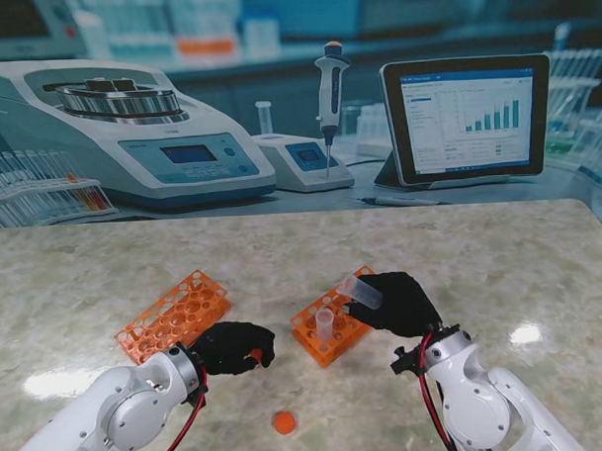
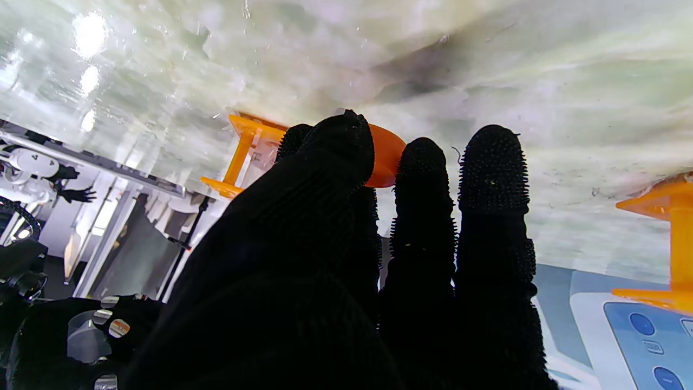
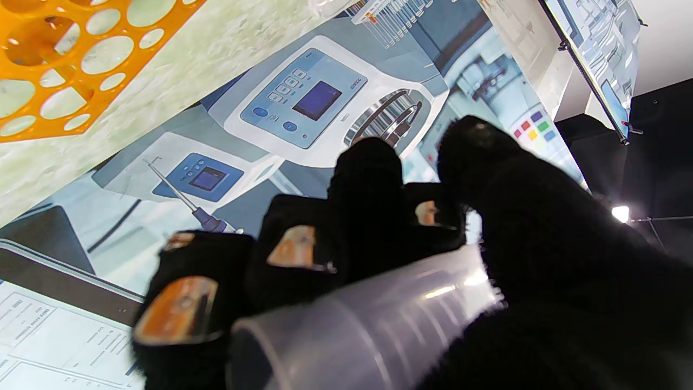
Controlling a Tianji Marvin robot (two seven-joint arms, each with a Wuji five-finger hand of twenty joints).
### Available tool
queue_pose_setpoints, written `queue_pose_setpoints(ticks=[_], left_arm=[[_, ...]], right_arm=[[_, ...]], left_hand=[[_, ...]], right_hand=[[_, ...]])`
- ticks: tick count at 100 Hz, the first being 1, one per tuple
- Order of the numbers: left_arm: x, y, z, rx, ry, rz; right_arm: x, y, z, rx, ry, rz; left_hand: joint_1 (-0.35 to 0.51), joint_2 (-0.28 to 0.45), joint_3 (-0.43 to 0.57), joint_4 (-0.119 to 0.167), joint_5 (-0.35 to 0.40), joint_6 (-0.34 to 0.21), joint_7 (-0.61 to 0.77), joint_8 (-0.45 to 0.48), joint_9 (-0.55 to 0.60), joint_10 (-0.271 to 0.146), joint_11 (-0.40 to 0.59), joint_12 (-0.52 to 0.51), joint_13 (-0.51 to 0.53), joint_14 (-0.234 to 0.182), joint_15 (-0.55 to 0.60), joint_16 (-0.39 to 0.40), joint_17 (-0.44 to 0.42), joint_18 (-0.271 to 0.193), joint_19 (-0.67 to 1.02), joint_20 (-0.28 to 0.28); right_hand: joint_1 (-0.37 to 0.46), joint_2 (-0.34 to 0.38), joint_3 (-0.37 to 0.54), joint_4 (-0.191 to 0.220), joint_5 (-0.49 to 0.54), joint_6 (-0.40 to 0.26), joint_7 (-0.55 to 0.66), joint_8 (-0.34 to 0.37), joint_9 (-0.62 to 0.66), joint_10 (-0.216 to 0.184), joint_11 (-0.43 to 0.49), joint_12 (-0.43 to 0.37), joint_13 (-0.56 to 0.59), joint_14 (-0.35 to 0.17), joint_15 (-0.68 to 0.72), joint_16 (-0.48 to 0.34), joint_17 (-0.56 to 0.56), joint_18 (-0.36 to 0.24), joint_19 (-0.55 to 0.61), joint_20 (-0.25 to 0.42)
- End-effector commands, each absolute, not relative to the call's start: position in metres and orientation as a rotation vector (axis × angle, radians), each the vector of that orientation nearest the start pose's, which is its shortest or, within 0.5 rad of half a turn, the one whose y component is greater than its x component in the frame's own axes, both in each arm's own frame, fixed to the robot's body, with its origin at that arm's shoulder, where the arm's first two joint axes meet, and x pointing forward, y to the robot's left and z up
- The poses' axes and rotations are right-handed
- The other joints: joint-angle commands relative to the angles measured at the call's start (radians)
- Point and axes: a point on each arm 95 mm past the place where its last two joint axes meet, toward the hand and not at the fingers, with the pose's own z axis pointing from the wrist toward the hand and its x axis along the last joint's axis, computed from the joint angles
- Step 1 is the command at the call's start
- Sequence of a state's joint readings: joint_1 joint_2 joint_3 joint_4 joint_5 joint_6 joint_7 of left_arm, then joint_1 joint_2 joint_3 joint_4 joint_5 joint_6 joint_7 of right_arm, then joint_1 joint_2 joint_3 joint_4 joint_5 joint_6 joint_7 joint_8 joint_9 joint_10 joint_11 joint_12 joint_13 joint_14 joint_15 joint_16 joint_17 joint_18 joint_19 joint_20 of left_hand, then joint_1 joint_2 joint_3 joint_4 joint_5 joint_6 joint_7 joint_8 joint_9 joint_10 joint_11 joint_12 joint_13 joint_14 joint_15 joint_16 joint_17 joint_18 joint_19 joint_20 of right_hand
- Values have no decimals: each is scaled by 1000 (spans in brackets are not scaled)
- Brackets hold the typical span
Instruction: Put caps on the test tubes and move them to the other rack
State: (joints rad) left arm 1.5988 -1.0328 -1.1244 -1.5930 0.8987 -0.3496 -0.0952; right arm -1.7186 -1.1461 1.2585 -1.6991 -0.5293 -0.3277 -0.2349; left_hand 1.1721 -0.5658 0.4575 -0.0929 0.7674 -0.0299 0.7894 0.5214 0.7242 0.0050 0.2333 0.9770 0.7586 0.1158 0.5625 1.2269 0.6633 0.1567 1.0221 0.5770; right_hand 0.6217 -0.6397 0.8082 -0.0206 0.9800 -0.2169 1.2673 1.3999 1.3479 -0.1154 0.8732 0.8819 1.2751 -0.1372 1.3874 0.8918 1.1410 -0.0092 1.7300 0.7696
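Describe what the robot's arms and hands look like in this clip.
Both arms are glossy white rounded shells. Red and black cables run along each near the wrist. The left hand and right hand wear black knit gloves; the left fingertips are covered in tiny nubs.

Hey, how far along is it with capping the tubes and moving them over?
Early. Nothing looks finished: the left rack holds no tubes. In hand: the right hand holds an uncapped tube, and the left hand pinches an orange cap. Left: another open tube stands in the right rack, a spare cap lies on the table.

Pale marbled table [image 1: 104, 262] (glare patches); printed lab-scene backdrop [image 1: 176, 52] behind far edge.
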Motion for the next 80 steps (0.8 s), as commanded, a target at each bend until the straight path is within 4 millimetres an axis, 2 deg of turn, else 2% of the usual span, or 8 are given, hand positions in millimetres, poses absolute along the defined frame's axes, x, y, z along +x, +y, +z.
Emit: queue_pose_setpoints(ticks=[1, 80], left_arm=[[355, -38, -356, -1123, 1932, -1714], [366, -41, -325, -1092, 1816, -1816]], right_arm=[[352, 26, -305, -1735, -1290, -2693], [353, 26, -306, -1743, -1295, -2678]], left_hand=[[94, 31, 33, 37, 13, 28, 2, -11, 47, 50, 77, 13, 0, -26, -30, 19, 5, -9, -11, -22], [103, 43, 25, 39, 13, 36, -14, -14, 39, 56, 75, 4, -2, -24, -44, 25, 1, -9, -22, -18]], right_hand=[[50, 14, -1, 4, 33, -60, 39, 42, 17, 64, -1, -4, 52, -145, 134, 27, 36, -36, 123, -16], [51, 14, -1, 4, 33, -60, 39, 42, 18, 64, -2, -4, 52, -145, 134, 27, 36, -36, 123, -16]])
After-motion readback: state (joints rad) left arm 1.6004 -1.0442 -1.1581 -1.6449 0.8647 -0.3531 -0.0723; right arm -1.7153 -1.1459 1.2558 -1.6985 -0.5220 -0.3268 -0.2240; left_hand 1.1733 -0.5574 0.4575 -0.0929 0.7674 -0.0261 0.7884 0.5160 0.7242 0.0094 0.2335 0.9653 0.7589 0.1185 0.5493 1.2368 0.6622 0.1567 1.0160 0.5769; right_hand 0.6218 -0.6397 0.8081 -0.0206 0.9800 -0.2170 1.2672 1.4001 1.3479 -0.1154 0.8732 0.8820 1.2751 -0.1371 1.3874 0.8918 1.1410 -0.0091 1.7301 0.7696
